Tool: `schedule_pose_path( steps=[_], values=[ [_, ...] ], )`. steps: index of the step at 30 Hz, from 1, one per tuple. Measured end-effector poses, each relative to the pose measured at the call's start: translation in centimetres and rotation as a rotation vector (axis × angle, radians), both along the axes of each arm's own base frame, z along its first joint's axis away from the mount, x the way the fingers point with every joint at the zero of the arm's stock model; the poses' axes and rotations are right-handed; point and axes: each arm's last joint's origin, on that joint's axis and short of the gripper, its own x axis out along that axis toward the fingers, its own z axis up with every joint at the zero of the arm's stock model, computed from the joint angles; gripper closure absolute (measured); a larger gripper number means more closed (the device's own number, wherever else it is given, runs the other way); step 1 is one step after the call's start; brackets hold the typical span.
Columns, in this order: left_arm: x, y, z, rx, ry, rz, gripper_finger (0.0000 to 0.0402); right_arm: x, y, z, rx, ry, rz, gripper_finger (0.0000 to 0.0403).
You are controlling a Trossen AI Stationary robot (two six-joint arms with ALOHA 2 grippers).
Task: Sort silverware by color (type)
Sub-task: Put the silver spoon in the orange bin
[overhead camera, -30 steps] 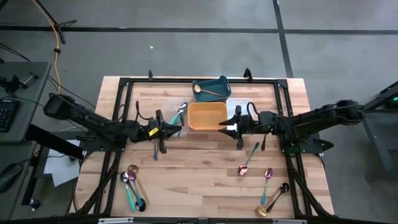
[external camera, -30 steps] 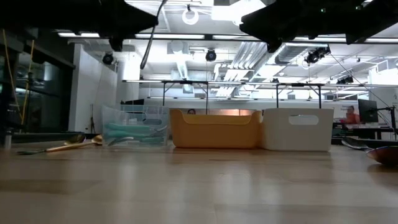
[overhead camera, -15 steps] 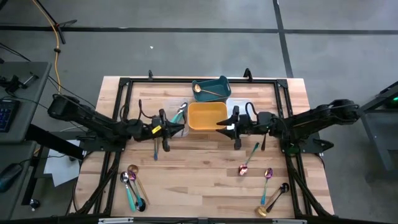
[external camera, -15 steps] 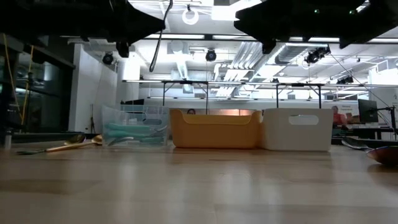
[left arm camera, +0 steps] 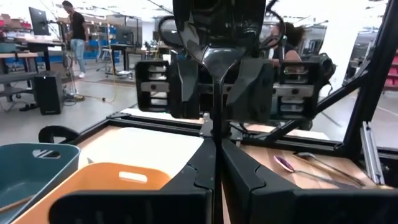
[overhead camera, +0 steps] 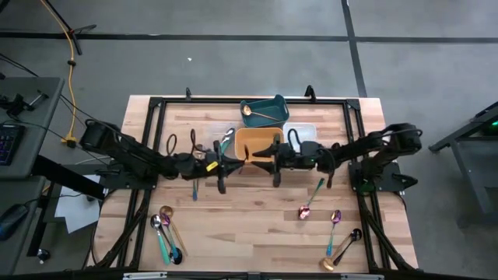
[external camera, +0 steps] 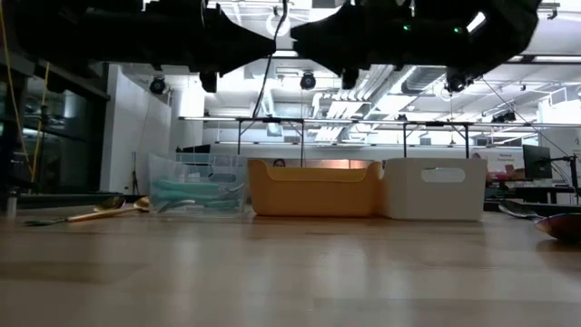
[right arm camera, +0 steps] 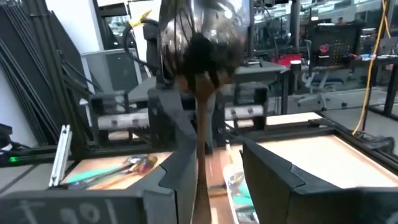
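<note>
My left gripper (overhead camera: pixel 227 160) is shut on a black spoon (left arm camera: pixel 217 37) that stands upright, bowl up. My right gripper (overhead camera: pixel 274 157) faces it and is part open, holding nothing. Both hang above the near side of the orange tray (overhead camera: pixel 257 138). Each wrist view shows the other gripper straight ahead. A gold spoon lies in the teal tray (overhead camera: pixel 264 110), and teal utensils lie in the clear tray (overhead camera: pixel 223 141). Loose silverware lies at the near left (overhead camera: pixel 165 229) and near right (overhead camera: pixel 334 225). My left gripper pinches the black spoon's handle (left arm camera: pixel 217 127) between its two fingers, which come in level from the table's left. The spoon stands upright above the fingers, bowl on top, lifted clear. My right gripper holds nothing between its two fingers, which come in level from the table's right. The spoon stands upright, bowl on top, lifted clear.
A white tray (overhead camera: pixel 302 132) stands right of the orange one. A teal-handled utensil (overhead camera: pixel 194 187) lies near my left arm. A pink spoon (overhead camera: pixel 310 201) and a dark utensil (overhead camera: pixel 329 179) lie near my right arm. A black frame edges the table.
My left gripper has gone toward the table's right edge and my right gripper toward its left edge. They have closed in on each other above the orange tray's near side. My left gripper has carried its upright spoon along.
</note>
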Motion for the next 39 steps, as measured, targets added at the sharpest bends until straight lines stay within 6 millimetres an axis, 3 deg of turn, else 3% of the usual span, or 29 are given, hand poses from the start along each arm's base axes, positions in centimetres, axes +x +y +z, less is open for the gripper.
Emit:
schedule_pose_path(
  steps=[10, 22, 26, 30, 39],
  values=[
    [0.0, 0.0, 0.0, -0.024, -0.005, -0.009, 0.0397, 1.9, 0.3, 0.3, 0.039, 0.009, 0.081, 0.0279],
    [0.4, -0.2, 0.3, -0.021, -0.004, -0.059, 0.0397, 2.4, 0.6, 0.5, 0.046, 0.018, 0.098, 0.0284],
    [0.4, -0.2, 0.1, -0.019, 0.009, -0.057, 0.0397, 2.4, 0.6, 0.5, 0.049, 0.019, 0.098, 0.0319],
    [0.4, -0.2, 0.1, -0.019, 0.009, -0.056, 0.0396, 2.4, 0.6, 0.5, 0.045, 0.019, 0.097, 0.0385],
    [0.1, -0.1, -0.1, -0.005, 0.090, -0.028, 0.0364, 1.8, 0.6, 0.8, 0.028, 0.093, 0.095, 0.0394]
  ],
)
